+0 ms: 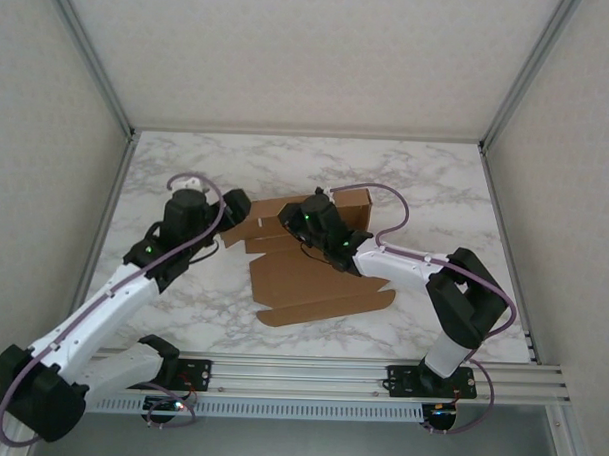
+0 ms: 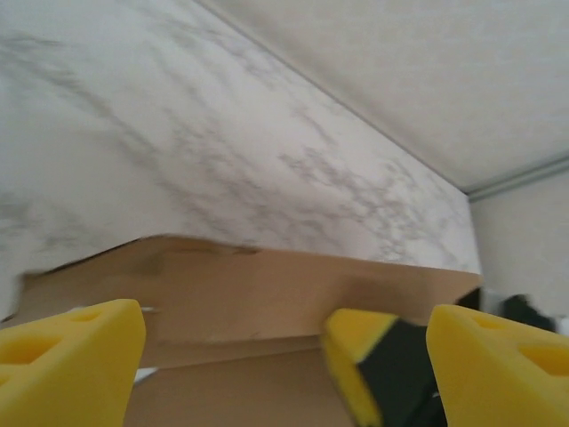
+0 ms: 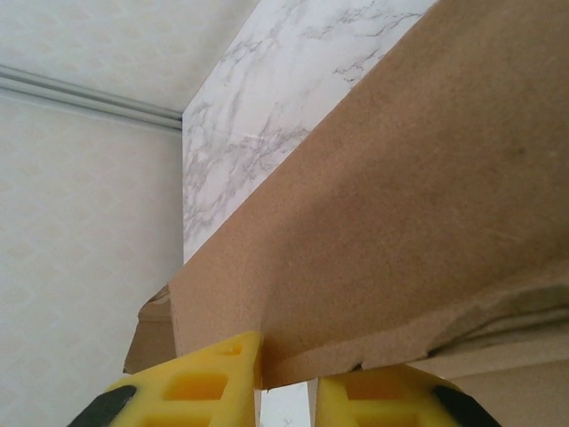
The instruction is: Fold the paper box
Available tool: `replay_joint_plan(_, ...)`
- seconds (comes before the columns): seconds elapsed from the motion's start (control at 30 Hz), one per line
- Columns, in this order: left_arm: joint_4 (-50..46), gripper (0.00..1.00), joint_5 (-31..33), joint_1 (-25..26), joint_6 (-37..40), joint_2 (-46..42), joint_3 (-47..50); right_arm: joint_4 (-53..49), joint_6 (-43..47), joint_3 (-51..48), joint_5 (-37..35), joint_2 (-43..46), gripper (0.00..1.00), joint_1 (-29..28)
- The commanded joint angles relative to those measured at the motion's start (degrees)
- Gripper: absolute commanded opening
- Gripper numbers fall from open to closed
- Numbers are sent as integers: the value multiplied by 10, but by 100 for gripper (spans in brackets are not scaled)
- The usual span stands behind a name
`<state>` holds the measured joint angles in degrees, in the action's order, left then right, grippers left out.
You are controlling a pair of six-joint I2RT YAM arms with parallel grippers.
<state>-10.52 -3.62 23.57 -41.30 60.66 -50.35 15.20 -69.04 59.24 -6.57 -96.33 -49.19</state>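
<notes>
At mid-table: paper box (image 1: 303,283), far panel (image 1: 351,204) stood up and pinched in your right gripper (image 3: 284,388), left gripper (image 2: 284,356) spread wide, holding nothing, near its left flap (image 1: 246,232); risk: thin edge slips or creases if you push unsupported.

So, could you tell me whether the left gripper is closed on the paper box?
No, the left gripper has its yellow fingers wide apart, clamping nothing, with the paper box ahead.

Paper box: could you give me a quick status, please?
Left pincer open beside the paper box. Right pincer nearly shut at its raised flap. No obstruction seen.
</notes>
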Motion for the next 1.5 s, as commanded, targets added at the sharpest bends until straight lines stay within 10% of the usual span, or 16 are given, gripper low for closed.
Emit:
replay_joint_plan(0.0,-6,83,-110,-13,7,57,-28,-27,-1,-4,11,-4,19,7)
replay_joint_plan(0.8,171,75,-252,-54,-101,182,36,26,-53,-21,50,-12,19,16)
replay_joint_plan(1.33,250,29,-274,-67,-149,194,75,64,-71,-33,64,-15,19,16)
replay_joint_plan(1.47,237,25,-268,-70,-139,196,74,48,-63,-41,50,4,34,17)
